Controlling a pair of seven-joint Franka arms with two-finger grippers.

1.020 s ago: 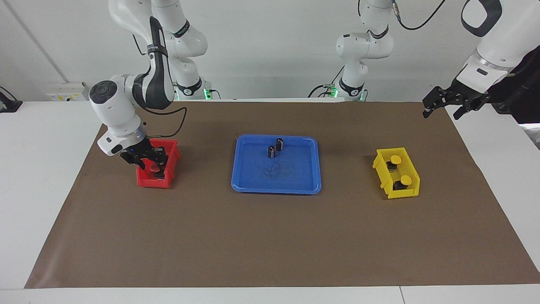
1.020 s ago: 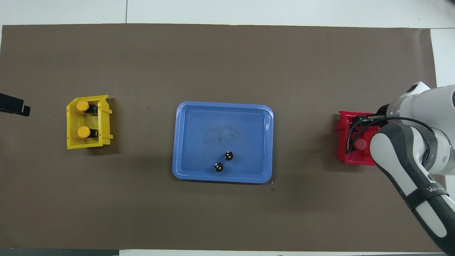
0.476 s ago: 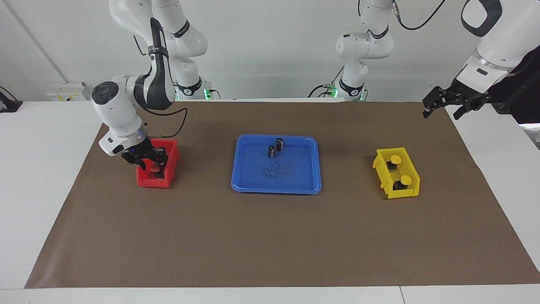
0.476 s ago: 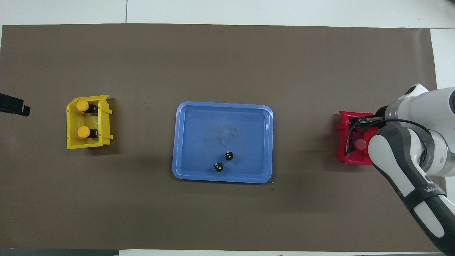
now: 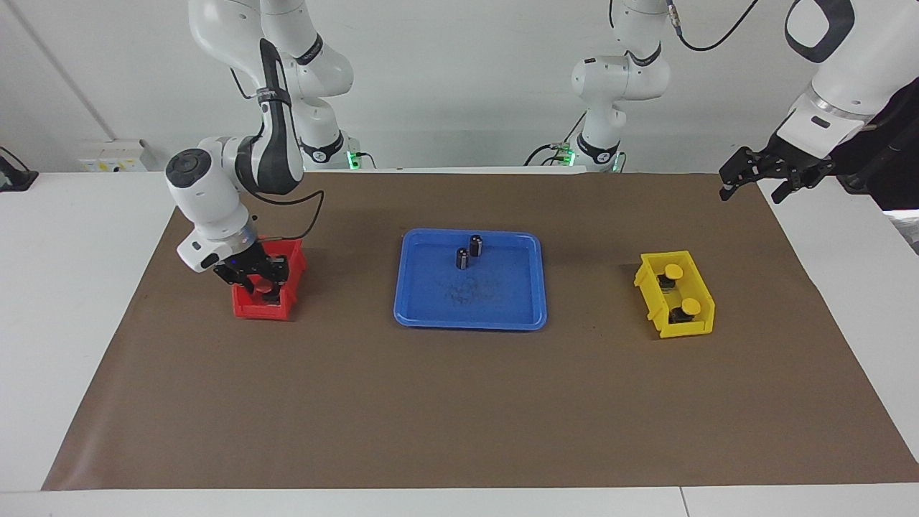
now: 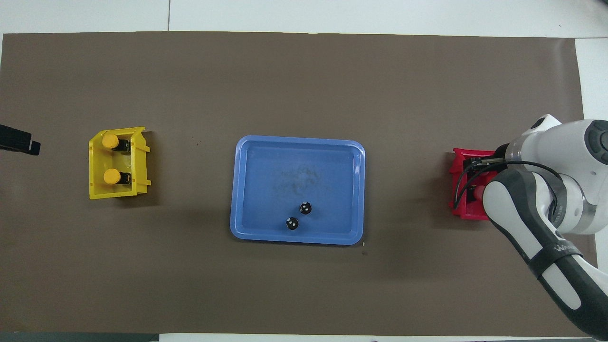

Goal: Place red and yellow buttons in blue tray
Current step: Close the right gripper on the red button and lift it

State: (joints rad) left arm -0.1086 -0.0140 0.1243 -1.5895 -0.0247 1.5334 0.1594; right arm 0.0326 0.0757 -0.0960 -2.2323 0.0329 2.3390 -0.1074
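I see the flat blue plastic tray (image 5: 470,316) in the middle of the brown paper sheet (image 5: 459,402) on the white table (image 5: 64,301), before a white wall. The right gripper (image 5: 260,281) is low in the small red bin (image 5: 248,307) around a red-capped button (image 5: 270,287); whether it is gripped I cannot tell. The two yellow-capped buttons (image 5: 673,271) sit in the small yellow bin (image 5: 695,324). The left gripper (image 5: 762,179), fingers spread and empty, waits over the table edge.

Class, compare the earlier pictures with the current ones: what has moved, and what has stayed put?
The right gripper, down in the red bin at a red button, shifted slightly toward the blue tray, its arm swinging with it. Whether its jaws have closed cannot be told. The left gripper waits unmoved above the table's edge. The yellow buttons, yellow bin and two dark cylinders stayed put.
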